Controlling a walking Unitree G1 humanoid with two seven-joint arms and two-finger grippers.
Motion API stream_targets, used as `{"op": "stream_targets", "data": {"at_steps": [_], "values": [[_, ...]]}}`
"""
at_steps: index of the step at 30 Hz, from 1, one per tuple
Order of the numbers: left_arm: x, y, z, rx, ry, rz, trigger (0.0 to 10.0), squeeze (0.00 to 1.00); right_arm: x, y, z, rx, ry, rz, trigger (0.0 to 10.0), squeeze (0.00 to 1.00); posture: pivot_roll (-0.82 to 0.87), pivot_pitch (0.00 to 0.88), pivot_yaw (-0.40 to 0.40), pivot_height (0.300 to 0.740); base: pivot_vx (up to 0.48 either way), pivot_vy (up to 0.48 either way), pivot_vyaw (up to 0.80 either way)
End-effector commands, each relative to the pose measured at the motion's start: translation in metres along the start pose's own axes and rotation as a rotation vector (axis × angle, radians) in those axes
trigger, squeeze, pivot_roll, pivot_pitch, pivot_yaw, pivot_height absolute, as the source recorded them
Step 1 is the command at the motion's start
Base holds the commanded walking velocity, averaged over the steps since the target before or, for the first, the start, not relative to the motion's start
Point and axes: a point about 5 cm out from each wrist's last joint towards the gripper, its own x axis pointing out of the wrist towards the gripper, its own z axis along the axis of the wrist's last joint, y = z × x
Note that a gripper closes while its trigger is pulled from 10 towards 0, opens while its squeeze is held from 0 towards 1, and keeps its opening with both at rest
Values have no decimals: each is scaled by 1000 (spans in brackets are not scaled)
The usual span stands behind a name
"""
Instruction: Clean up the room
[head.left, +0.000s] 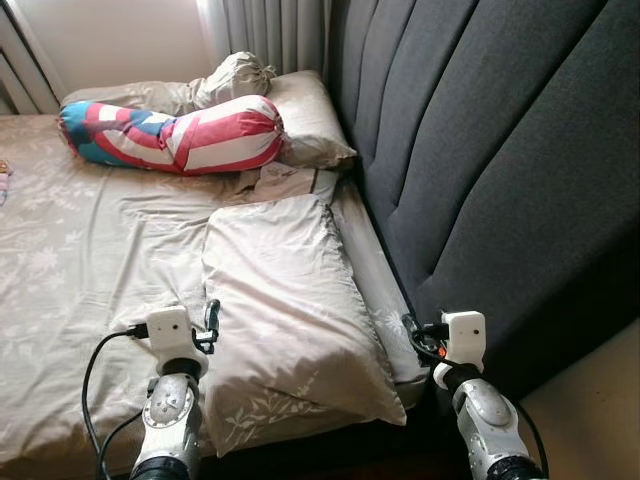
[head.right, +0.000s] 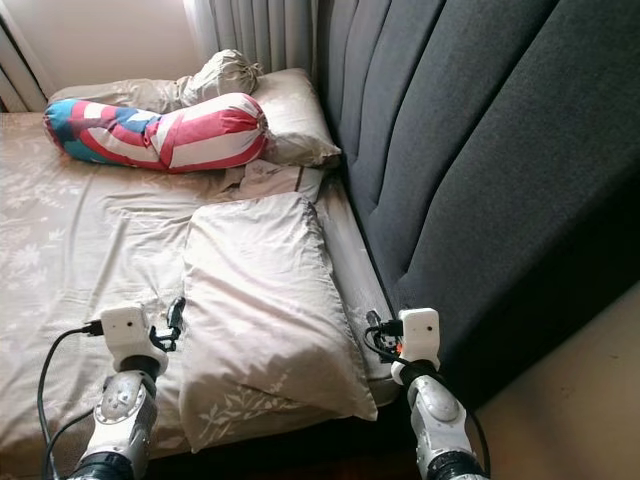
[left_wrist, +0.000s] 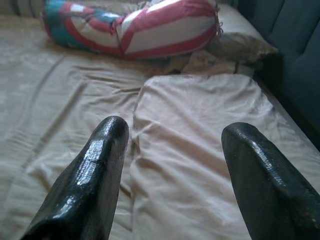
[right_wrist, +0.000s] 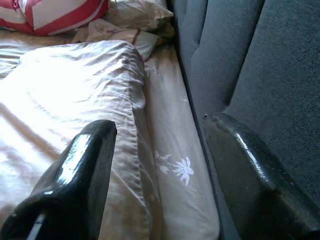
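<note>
Pillow flat on bed. Left gripper released at pillow's 9 o'clock edge; right gripper released at 3 o'clock edge, beside headboard.

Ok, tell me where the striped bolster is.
The striped bolster lies across the far end of the bed, left of the grey headboard, resting against the far beige pillow and beyond the near pillow.

The bed is cut off at the left and bottom edges. A small pink object at the left edge is too cropped to be identified.
</note>
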Motion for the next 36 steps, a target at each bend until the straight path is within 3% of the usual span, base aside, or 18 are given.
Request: {"op": "stream_targets", "data": {"at_steps": [1,11,19,28,36], "values": [[-3,2,-1,12,8,-22,10000,0,-1,-1,1,-3,-19,-14,10000,0,-33,0,-22,740,0,0,800],[-8,-9,-3,15,21,-77,10000,0,-11,-3,-9,27,-15,-59,10000,0,-35,0,-6,740,0,0,774],[-23,-10,-9,-2,42,-99,10000,0,-12,0,-6,26,-37,-34,10000,0,-57,25,-25,740,0,0,0],[-24,-22,-11,-16,60,-137,10000,0,-18,0,-10,30,-44,-46,10000,0,-61,10,-36,740,0,0,0],[-29,-20,-10,-22,61,-133,10000,0,-20,4,-11,26,-34,-18,10000,0,-59,13,-47,740,0,0,0]]}}
